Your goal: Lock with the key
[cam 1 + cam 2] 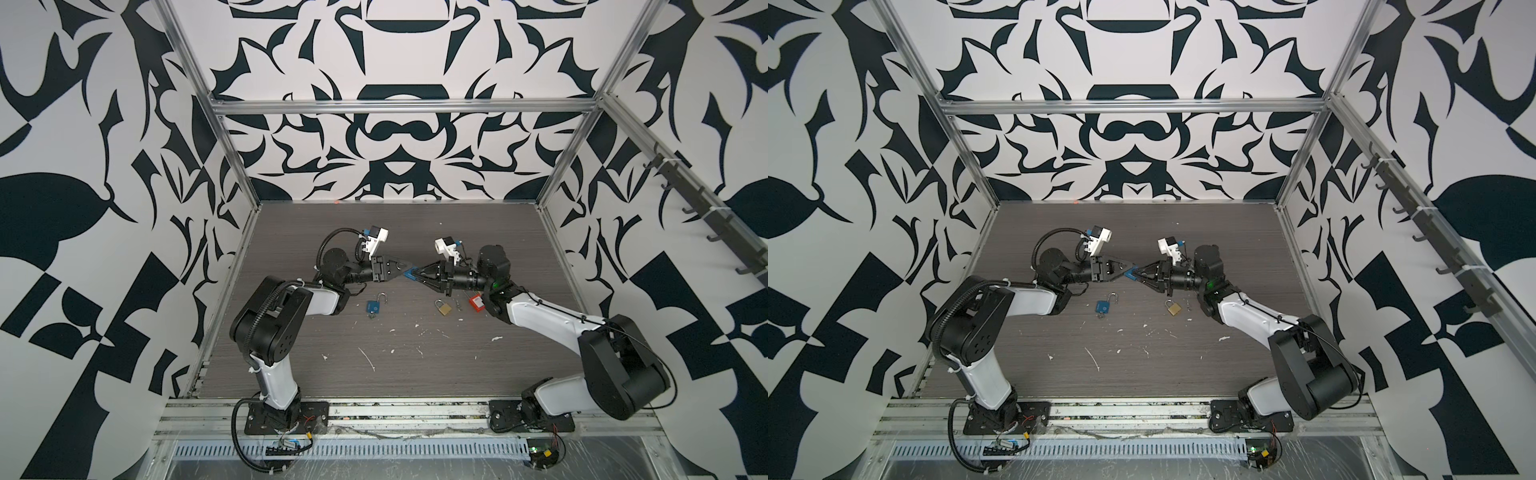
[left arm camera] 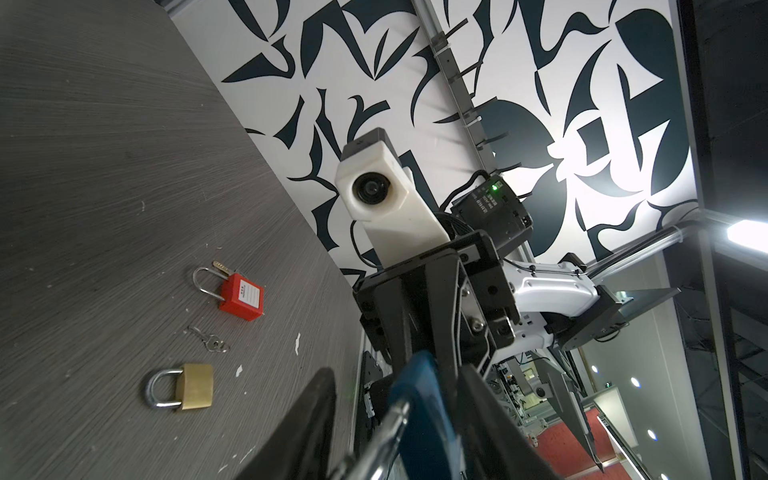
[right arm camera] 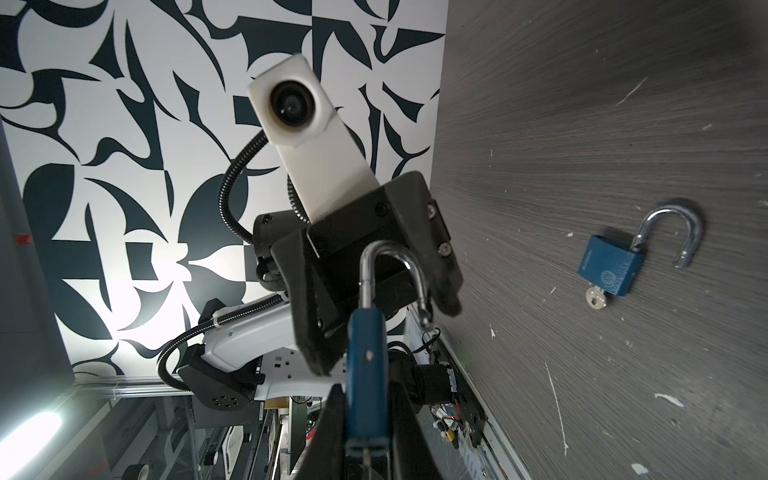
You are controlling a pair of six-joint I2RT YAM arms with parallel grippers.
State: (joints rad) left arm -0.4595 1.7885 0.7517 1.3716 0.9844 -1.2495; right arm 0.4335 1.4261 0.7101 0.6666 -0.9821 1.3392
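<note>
in both top views the left gripper (image 1: 411, 268) and right gripper (image 1: 420, 272) meet tip to tip above the grey table (image 1: 374, 374), behind the brass padlock (image 1: 444, 308) and a little to its left. between the tips sits a held blue padlock (image 1: 408, 273), clear of the table. well to the left of the brass padlock lies an open blue padlock (image 1: 374, 307), with a key (image 1: 371, 316) at its nearer end. just right of the brass padlock lie loose small keys (image 1: 458, 305), and past them a red padlock (image 1: 477, 302), close under the right arm.

in the left wrist view the brass padlock has its shackle closed. the small keys lie between it and the red padlock, touching neither. the left gripper's dark fingers (image 2: 307, 415) stand apart on either side of the held lock's shackle, with a gap showing on one side.

in the right wrist view the right claw is clamped on the held lock's blue body. its silver shackle points at the left gripper and one leg hangs free of the body, so it is unlocked. on the table the other blue lock has its shackle swung open, and the key sticks out of its keyhole.
</note>
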